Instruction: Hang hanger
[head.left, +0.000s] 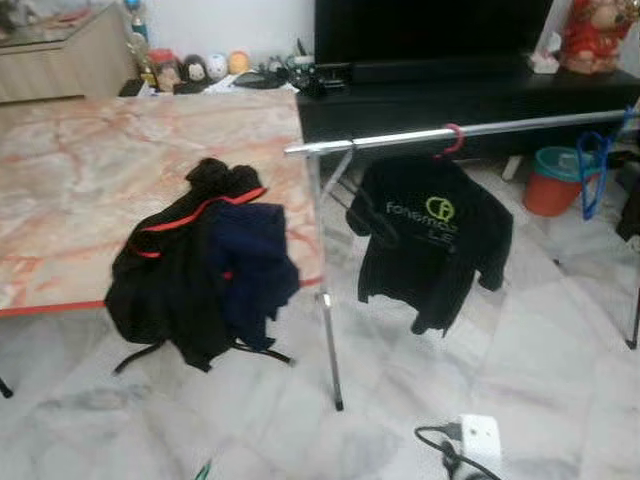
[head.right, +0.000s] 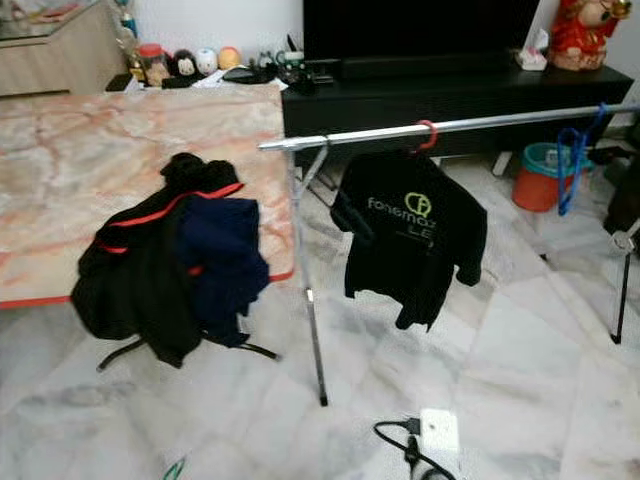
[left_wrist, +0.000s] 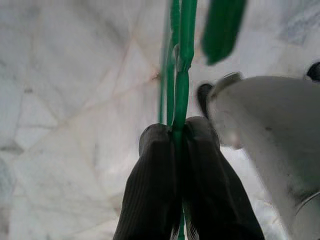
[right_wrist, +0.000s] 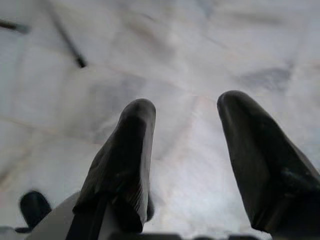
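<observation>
My left gripper (left_wrist: 176, 129) is shut on a thin green hanger (left_wrist: 181, 75), held low over the marble floor; a sliver of green (head.left: 203, 470) shows at the bottom edge of the left eye view. A silver clothes rail (head.left: 470, 130) stands ahead on a thin leg (head.left: 328, 320). From it hangs a black printed T-shirt (head.left: 430, 240) on a red hanger (head.left: 450, 140), and a blue hanger (head.left: 592, 170) hangs further right. My right gripper (right_wrist: 185, 117) is open above bare floor with nothing between its fingers.
A marble-top table (head.left: 80, 180) stands on the left with dark clothes (head.left: 200, 270) draped over its edge. A black TV cabinet (head.left: 460, 95) is behind the rail, with a red bucket (head.left: 555, 180) beside it. A white box and cable on my right arm show above the floor.
</observation>
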